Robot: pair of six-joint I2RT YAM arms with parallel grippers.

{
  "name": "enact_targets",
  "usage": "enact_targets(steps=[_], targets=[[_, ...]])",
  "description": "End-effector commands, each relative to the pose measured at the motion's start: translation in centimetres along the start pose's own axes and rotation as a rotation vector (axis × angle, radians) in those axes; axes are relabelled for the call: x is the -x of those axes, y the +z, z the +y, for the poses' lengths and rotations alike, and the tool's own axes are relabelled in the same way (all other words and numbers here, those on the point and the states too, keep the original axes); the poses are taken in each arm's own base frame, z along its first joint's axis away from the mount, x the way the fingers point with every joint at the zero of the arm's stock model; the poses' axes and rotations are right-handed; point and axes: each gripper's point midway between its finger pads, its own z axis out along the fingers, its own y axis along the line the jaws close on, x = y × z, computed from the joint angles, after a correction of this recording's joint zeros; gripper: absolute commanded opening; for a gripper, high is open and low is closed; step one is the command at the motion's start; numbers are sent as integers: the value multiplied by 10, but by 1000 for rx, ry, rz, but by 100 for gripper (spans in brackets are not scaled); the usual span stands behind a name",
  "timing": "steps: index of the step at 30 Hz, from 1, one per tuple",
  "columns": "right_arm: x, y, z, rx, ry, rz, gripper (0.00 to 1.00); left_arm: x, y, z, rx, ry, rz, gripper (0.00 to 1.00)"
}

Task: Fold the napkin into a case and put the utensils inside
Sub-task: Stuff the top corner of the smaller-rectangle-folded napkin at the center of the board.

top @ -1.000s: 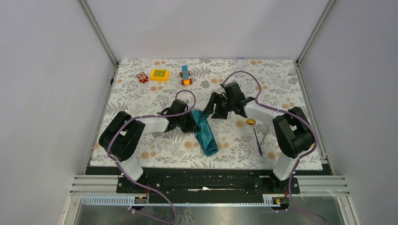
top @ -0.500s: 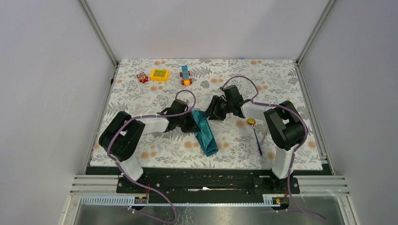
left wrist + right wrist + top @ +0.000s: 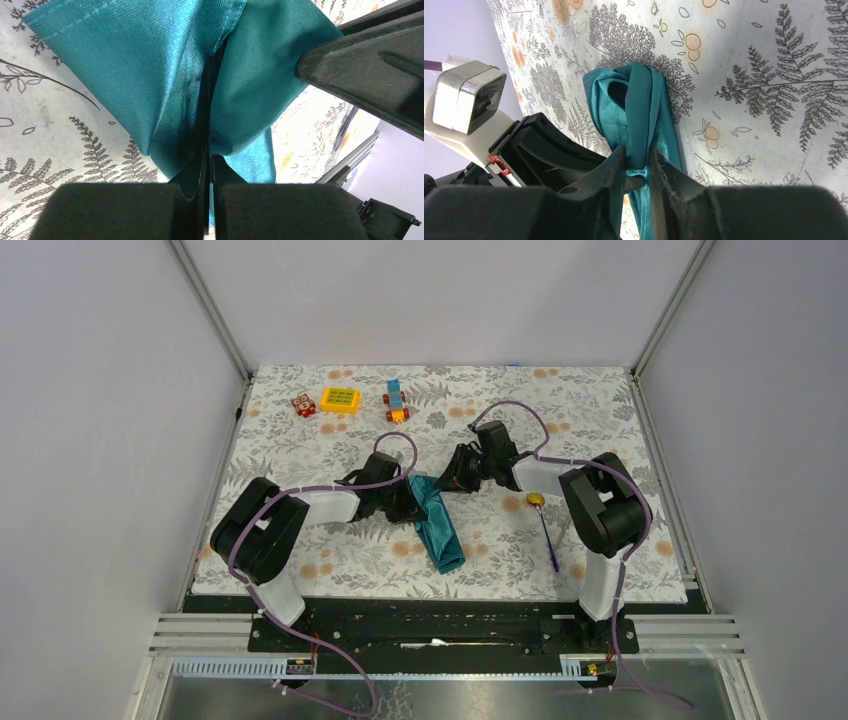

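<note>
Top external view: the napkin [image 3: 438,525] lies as a narrow bunched strip near the middle of the surface [image 3: 300,455]. Its long axis runs from the far end, where the two arms meet, toward the near edge and slightly to the right. The left pincer [image 3: 410,502] comes at that far end from the left and the right pincer [image 3: 450,480] from the right, so both are at the same end and the near end lies free. The utensils, a purple-handled spoon [image 3: 546,525] and a slim grey piece [image 3: 566,528], lie well apart to the right. They are beside the right arm's base and also point roughly near to far.

Left wrist view: the left pincer [image 3: 207,156] is clenched on a fold of the napkin [image 3: 145,75], with cloth fanning away on both sides of the pinch. A black finger [image 3: 370,55] of the other arm presses in at the upper right.

Right wrist view: the right pincer [image 3: 638,167] is still closing on a thin gathered band of the napkin [image 3: 634,102], whose looped end lies straight ahead on the surface. Next the left pincer likely lets go of the cloth while the right one holds it.
</note>
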Motion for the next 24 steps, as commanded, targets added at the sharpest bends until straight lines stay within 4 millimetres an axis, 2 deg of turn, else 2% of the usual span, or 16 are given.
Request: enact_targets(steps=[1,2,5,12,16,18,20,24], targets=[[14,3,17,63,-29,-16,19,2,-3,4,22,7,-23,0],[14,3,18,67,-31,-14,12,2,-3,3,20,8,-23,0],[14,2,24,81,-39,-15,0,1,-4,2,12,11,-20,2],[16,0,29,84,-41,-26,0,7,-21,-13,-19,47,-46,21],[14,2,31,90,-34,-25,0,9,-38,-20,-23,66,-59,43],[14,2,31,93,-32,-28,0,12,-46,-23,-21,76,-70,51],[13,2,32,96,-29,-28,0,16,-54,-23,-17,81,-80,56],[10,4,35,102,-28,-22,0,30,-76,-21,-4,79,-132,60]])
